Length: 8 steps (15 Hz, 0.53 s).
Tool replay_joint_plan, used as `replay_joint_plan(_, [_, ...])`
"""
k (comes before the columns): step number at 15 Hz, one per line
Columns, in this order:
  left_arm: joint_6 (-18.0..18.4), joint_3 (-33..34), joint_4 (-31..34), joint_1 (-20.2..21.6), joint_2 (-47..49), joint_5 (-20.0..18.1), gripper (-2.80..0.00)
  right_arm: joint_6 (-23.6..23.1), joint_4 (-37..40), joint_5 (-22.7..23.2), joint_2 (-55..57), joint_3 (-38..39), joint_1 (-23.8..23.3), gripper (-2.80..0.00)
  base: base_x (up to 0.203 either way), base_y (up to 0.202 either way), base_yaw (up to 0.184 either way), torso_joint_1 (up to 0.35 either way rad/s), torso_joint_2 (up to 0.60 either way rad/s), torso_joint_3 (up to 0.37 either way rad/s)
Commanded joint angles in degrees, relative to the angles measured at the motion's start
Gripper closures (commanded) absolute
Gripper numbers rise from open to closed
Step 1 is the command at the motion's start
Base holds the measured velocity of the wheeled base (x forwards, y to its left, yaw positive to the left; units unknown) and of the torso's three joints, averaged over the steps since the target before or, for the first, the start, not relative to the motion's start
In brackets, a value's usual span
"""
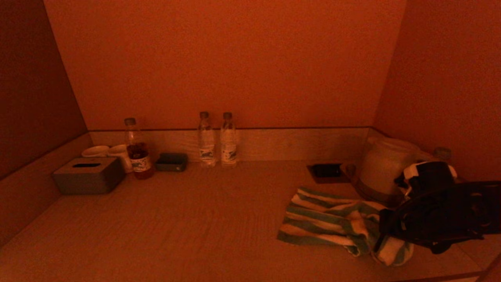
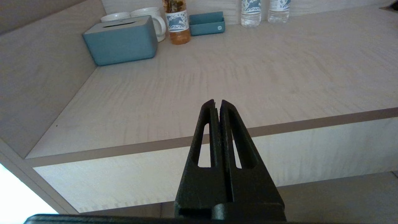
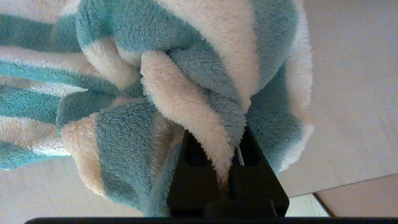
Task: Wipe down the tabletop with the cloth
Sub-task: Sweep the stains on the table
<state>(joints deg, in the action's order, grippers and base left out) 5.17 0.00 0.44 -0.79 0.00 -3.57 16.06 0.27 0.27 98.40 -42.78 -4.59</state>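
The table [image 1: 188,219] is a pale, matte wood-grain slab set in an alcove, with a low upstand of the same grain along its back and sides. Taking the boxy tissue holder [image 1: 89,175] at the far left as the landmark: it is a smooth blue-grey block with rounded corners and a slot in its top. Just behind it stand two glossy white mugs [image 1: 109,152], and touching close on its right is a clear plastic bottle of brown drink [image 1: 137,150] with a paper label. Further right of the holder sits a small, shallow blue-grey tray [image 1: 171,161], then two slim clear water bottles [image 1: 217,140] side by side against the upstand. Well to the right of the holder a small black object on a dark square base stands on the table, and beyond it a rounded pale kettle [image 1: 385,166]. The cloth [image 1: 332,223] lies on the table far right of the holder, near the front edge: a thick fleecy towel in teal and cream stripes, partly spread flat, its right end bunched into soft folds. The right hand [image 1: 385,231], black and angular, is clamped on that bunched end, a fold pinched between its fingers. The left hand [image 2: 217,105], of black slotted plastic, hangs before the table's front edge, fingers pressed together on nothing.
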Motion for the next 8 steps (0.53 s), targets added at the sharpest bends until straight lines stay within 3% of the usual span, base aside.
replay_joint_plan(1, [0.0, 0.0, 0.0, 0.0, 0.0, 0.0, 0.0, 0.1, -0.1, 0.0, -0.2, 0.3, -0.9, 0.0, 0.0, 0.0, 0.0, 0.0, 0.0, 0.0])
replay_joint_plan(8, [0.0, 0.0, 0.0, 0.0, 0.0, 0.0, 0.0, 0.2, -2.7, 1.0, 2.1, 1.2, -0.8, 0.0, 0.0, 0.0, 0.0, 0.0, 0.0, 0.0])
